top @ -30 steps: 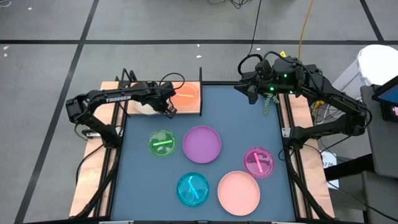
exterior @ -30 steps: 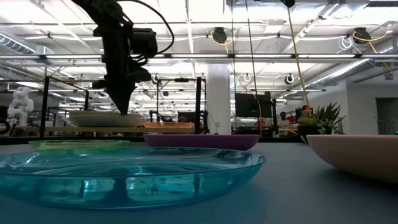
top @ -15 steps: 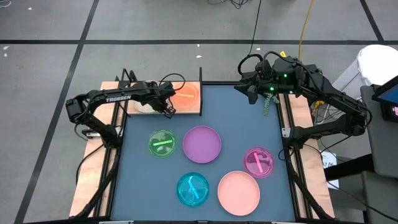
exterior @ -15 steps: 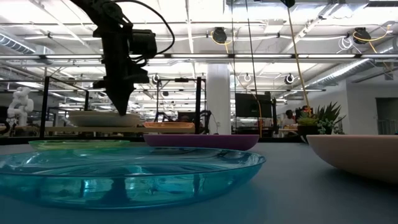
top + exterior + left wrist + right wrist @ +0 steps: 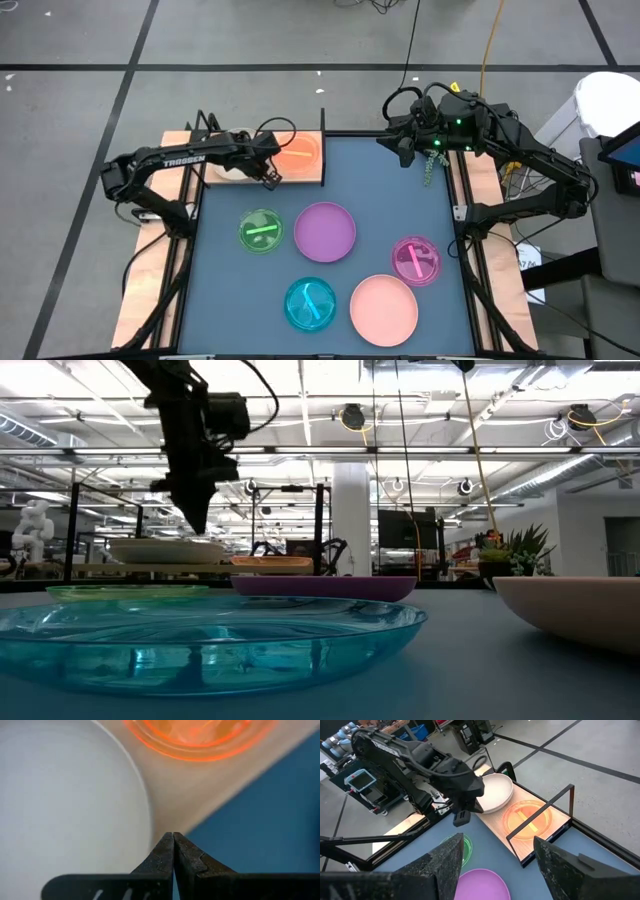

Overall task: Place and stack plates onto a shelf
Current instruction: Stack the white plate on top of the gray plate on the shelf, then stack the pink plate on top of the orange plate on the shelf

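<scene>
The shelf (image 5: 314, 176), a light wooden board with black uprights, lies at the table's far left. On it rest a pale plate (image 5: 230, 170) and a small orange plate (image 5: 298, 152), side by side. My left gripper (image 5: 271, 180) is shut and empty. It points down over the shelf's near edge, just above the pale plate's rim (image 5: 142, 795), between the two plates. On the blue tabletop lie green (image 5: 261, 231), purple (image 5: 324, 231), magenta (image 5: 416, 260), teal (image 5: 310, 304) and salmon pink (image 5: 384, 308) plates. My right gripper (image 5: 492, 870) waits open, held high at the far right.
A black upright (image 5: 322, 132) stands at the shelf's right end, beside the orange plate. Bare blue tabletop (image 5: 390, 190) lies between the shelf and the right arm. A green plant sprig hangs below the right arm at the table's far right.
My left gripper has risen a little from the pale plate's rim and stays shut. The plates have kept their places.
</scene>
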Robot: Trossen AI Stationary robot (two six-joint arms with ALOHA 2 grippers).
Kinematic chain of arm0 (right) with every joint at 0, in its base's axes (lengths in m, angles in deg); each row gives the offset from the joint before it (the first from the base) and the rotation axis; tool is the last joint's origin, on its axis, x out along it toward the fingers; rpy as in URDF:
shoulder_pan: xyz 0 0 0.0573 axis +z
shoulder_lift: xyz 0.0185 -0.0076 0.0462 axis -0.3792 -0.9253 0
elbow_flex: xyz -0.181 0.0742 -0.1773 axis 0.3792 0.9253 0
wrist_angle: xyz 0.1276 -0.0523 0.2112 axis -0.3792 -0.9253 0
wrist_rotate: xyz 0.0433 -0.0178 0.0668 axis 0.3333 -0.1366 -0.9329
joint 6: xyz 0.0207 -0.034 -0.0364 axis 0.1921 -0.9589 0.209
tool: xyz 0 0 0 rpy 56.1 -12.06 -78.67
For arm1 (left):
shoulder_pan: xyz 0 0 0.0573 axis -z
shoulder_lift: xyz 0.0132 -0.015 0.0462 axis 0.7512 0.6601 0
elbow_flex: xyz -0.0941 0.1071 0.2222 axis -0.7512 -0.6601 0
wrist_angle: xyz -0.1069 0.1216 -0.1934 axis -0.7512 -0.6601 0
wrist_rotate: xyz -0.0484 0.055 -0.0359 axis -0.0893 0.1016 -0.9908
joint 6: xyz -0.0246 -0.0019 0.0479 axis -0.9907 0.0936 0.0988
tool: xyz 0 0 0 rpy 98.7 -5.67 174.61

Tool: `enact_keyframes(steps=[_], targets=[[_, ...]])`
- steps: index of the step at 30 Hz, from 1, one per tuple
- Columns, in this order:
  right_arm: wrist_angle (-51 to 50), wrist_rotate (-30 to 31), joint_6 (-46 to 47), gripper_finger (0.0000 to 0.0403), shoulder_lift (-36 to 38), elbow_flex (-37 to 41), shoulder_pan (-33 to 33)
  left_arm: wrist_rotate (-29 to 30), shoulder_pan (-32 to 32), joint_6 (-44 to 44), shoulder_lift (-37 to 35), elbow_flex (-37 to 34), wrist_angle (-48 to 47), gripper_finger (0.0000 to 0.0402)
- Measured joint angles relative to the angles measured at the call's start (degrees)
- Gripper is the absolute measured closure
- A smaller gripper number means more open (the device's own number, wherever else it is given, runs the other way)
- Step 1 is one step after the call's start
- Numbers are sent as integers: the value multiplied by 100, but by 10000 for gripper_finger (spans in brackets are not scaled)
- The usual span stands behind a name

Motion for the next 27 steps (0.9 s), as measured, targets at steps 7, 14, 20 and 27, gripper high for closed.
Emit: enact_keyframes(steps=[7, 14, 20, 27], targets=[[-175, -23, 203, 181, 0, -2, 0, -372, 591, -565, -419, 42, -93, 401], [-852, -430, 815, 181, 0, -4, 153, -798, 1486, -1123, -451, 42, -214, 401], [-1309, -466, 1430, 181, 0, -4, 653, -861, 2314, -1923, -451, 42, -202, 401], [-1850, -352, 2010, 181, -33, -4, 1233, -826, 3006, -3097, -451, 42, -155, 400]])
